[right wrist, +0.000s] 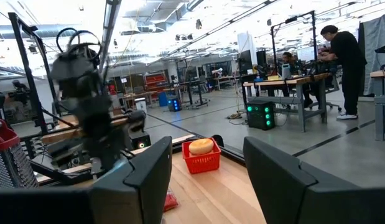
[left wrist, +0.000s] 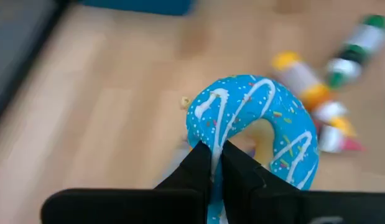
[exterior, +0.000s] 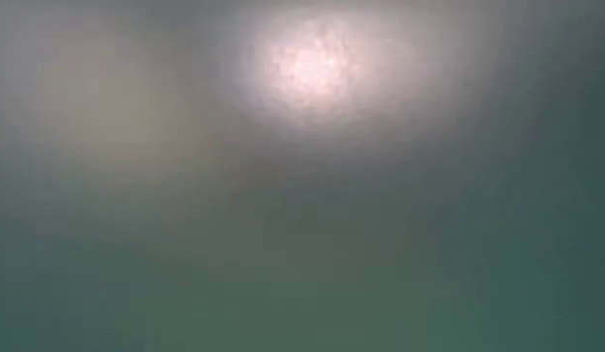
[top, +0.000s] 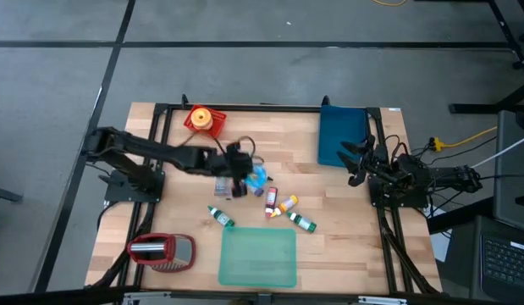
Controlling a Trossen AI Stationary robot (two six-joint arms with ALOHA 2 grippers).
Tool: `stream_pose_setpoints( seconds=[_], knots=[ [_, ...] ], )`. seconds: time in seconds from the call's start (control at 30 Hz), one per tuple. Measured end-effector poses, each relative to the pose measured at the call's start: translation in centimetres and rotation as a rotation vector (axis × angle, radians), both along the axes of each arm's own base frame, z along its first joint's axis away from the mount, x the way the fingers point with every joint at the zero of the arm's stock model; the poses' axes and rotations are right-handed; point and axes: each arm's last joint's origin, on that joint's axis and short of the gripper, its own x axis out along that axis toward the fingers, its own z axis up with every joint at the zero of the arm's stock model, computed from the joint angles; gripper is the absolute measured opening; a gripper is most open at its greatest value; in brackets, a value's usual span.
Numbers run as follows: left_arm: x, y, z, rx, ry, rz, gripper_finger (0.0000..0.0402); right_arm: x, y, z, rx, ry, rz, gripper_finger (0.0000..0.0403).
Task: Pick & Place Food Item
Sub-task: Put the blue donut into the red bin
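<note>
Left wrist view: the left gripper is clamped on the rim of the blue-iced ring doughnut with sprinkles mid-table; right gripper waits open at the table's right edge

No lettering, label, brand, number or sign can be read anywhere. The small bottles near the middle of the surface carry labels, too small and blurred to read.

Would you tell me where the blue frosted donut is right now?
In the high view the blue donut sits near the table's middle, gripped by the left gripper, just behind the small bottles.
</note>
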Motion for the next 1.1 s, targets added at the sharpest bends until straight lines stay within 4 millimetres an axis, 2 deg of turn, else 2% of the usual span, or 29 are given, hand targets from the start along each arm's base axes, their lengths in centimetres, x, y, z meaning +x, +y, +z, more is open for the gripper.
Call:
stream_pose_setpoints(
  seconds=[0.3,0.47,0.6,0.77,1.1],
  knots=[
    [-6.2,7.1,4.5,0.068,0.013,0.255,0.0018,0.0,0.0,0.0,0.001,0.001,0.000,0.0204],
    [-10.1,10.6,5.5,0.036,0.051,0.421,0.0019,0.0,0.0,0.0,0.001,0.001,0.000,0.0204],
    [-12.3,12.6,5.4,0.016,0.101,0.520,0.0019,0.0,0.0,0.0,0.001,0.001,0.000,0.0204],
    [-13.8,14.7,5.1,0.006,0.129,0.588,0.0019,0.0,0.0,0.0,0.003,-0.001,0.001,0.0204],
    [-14.6,16.8,4.1,0.010,0.200,0.642,0.0019,0.0,0.0,0.0,0.010,-0.003,0.002,0.0204]
  ],
)
